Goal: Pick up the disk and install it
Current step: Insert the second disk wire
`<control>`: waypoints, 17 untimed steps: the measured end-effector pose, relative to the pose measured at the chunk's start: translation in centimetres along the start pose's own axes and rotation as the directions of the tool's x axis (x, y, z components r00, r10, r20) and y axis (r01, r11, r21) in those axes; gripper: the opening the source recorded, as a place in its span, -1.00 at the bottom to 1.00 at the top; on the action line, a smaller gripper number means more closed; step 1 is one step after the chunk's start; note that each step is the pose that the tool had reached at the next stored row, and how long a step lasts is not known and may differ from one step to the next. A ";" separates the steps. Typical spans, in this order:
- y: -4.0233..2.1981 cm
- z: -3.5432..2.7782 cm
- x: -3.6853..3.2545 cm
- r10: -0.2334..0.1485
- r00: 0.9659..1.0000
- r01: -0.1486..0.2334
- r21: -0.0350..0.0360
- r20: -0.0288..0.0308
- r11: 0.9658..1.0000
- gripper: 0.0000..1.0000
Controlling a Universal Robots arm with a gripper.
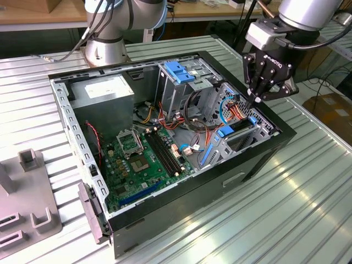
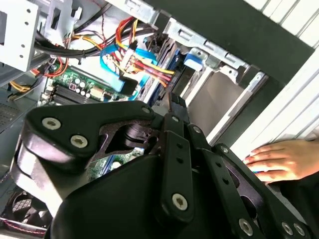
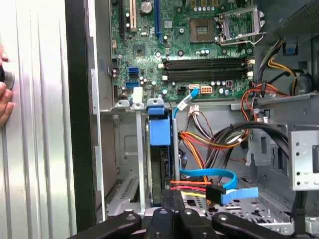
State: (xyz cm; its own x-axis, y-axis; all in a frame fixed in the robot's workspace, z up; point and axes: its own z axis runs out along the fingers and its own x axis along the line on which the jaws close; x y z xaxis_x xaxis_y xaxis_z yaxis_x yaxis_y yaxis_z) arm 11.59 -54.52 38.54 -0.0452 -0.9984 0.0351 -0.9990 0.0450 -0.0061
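Note:
The disk (image 3: 162, 167) stands on edge in a bay slot at the corner of the open computer case (image 1: 258, 159) on the exterior view's right. Its blue carrier rail (image 3: 160, 130) shows at one end, and in the exterior view blue rail ends (image 1: 225, 131) mark the slot. My gripper (image 1: 258, 102) hangs right over that slot with its black fingers (image 2: 172, 102) pressed together and nothing between them. In the first wrist view the gripper (image 3: 172, 195) sits at the disk's upper edge; I cannot tell if it touches.
Red, yellow and blue cables (image 3: 209, 181) run close beside the gripper. In the case lie the motherboard (image 1: 140, 157), a grey power-supply box (image 1: 104, 91) and a drive cage with blue handle (image 1: 180, 71). A person's hand (image 2: 279, 159) rests on the table outside the case. A grey fixture (image 1: 27, 203) stands at the exterior view's left.

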 end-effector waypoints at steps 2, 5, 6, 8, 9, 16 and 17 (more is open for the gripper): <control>0.10 -0.03 -0.21 0.000 1.000 0.000 0.000 0.000 1.000 -0.80; 0.24 -0.26 -0.69 0.000 1.000 0.000 0.000 0.000 1.000 -0.80; 0.26 -0.37 -0.87 0.000 1.000 0.000 -0.001 0.000 1.000 -0.80; 0.31 -0.82 -1.50 0.000 1.000 0.000 -0.001 0.000 1.000 -0.80; 0.33 -0.86 -1.74 0.000 1.000 0.000 -0.002 0.000 1.000 -0.80; 0.39 -0.93 -3.20 -0.001 0.999 0.000 -0.004 -0.052 1.000 -0.80; 0.39 -0.93 -3.25 -0.001 0.998 0.000 -0.004 -0.059 1.000 -0.80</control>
State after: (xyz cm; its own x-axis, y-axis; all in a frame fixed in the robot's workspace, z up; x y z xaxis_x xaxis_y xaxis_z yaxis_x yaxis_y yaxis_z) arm 11.34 -51.22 39.35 -0.0449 -0.9945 0.0943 -0.9990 0.0448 -0.0024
